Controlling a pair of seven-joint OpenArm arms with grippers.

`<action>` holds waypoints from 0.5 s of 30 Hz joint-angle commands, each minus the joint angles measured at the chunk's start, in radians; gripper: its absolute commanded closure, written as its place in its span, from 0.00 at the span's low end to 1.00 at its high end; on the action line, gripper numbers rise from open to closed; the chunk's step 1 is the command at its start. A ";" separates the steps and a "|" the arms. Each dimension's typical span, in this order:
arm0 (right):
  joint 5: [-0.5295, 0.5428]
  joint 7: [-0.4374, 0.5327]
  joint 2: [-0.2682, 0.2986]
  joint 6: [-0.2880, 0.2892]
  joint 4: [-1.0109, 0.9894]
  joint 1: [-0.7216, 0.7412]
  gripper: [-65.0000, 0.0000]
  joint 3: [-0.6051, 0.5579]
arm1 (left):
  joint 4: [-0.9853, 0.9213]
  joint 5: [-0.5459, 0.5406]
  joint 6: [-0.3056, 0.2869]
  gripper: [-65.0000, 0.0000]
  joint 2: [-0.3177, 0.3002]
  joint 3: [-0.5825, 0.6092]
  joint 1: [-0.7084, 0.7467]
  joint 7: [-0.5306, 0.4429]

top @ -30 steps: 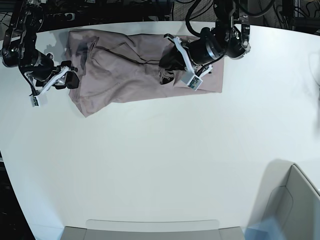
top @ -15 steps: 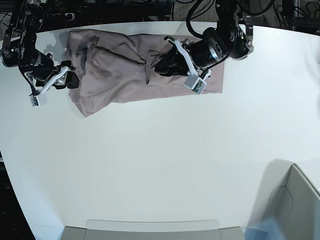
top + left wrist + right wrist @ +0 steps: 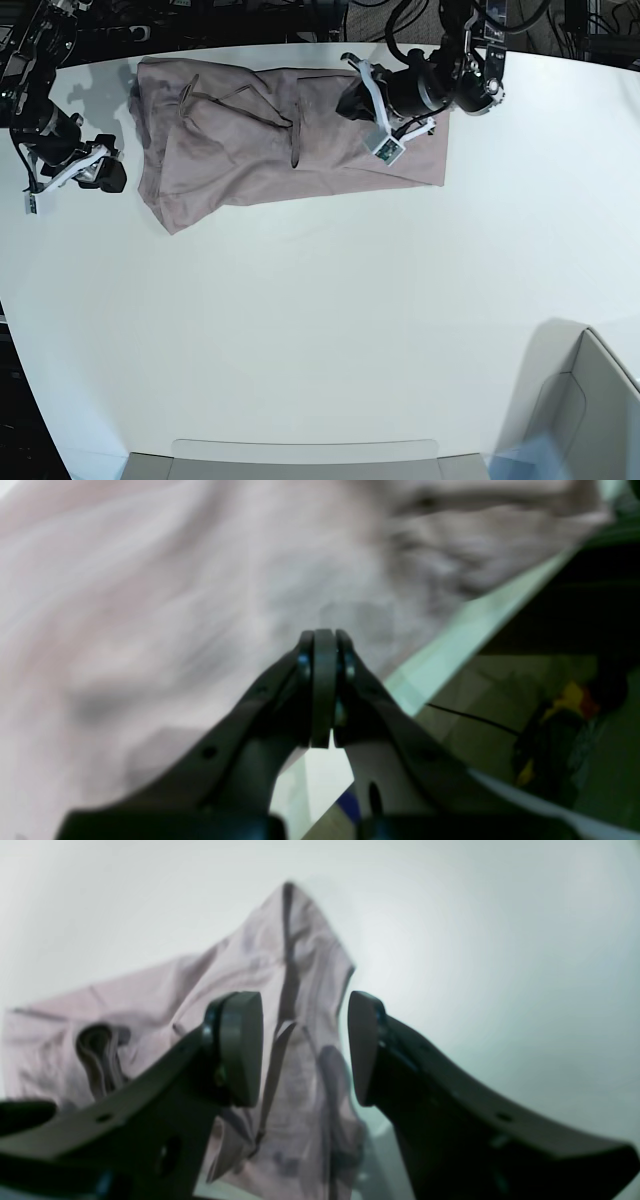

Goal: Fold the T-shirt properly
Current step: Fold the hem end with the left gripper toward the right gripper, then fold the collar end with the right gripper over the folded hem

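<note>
The wrinkled mauve-pink cotton T-shirt (image 3: 280, 130) lies spread across the upper left of the white desk (image 3: 330, 330). The left gripper (image 3: 352, 100), jaws pressed together and empty, sits over its upper right part. The right gripper (image 3: 112, 172), jaws apart, hovers just beside the shirt's left edge.

White table (image 3: 320, 330) bears the rumpled T-shirt (image 3: 250, 140).

Bright even overhead light, soft shadows, both wrist views blurred
</note>
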 commanded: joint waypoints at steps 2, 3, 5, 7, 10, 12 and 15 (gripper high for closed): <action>0.107 -0.007 0.019 0.082 -0.078 0.000 0.56 0.034 | 0.020 0.003 0.000 1.00 -0.007 -0.009 -0.006 -0.010; 0.150 -0.014 0.020 0.128 -0.132 -0.001 0.56 0.050 | 0.020 0.003 0.000 1.00 -0.007 -0.009 -0.006 -0.010; 0.207 -0.063 0.020 0.208 -0.265 0.008 0.57 0.095 | 0.020 0.003 0.000 1.00 -0.007 -0.006 -0.006 -0.010; 0.209 -0.082 0.020 0.254 -0.365 0.016 0.57 0.126 | 0.020 0.003 0.000 1.00 -0.005 -0.004 -0.006 -0.010; 0.207 -0.085 0.017 0.262 -0.422 0.006 0.57 0.124 | 0.020 0.003 0.000 1.00 -0.009 -0.009 -0.006 -0.010; 0.206 -0.083 0.014 0.262 -0.440 0.005 0.57 0.116 | 0.020 0.003 0.000 1.00 -0.009 -0.009 -0.006 -0.010; 0.169 -0.079 0.017 0.262 -0.489 0.019 0.57 0.046 | 0.020 0.003 0.000 1.00 -0.010 -0.009 -0.007 -0.010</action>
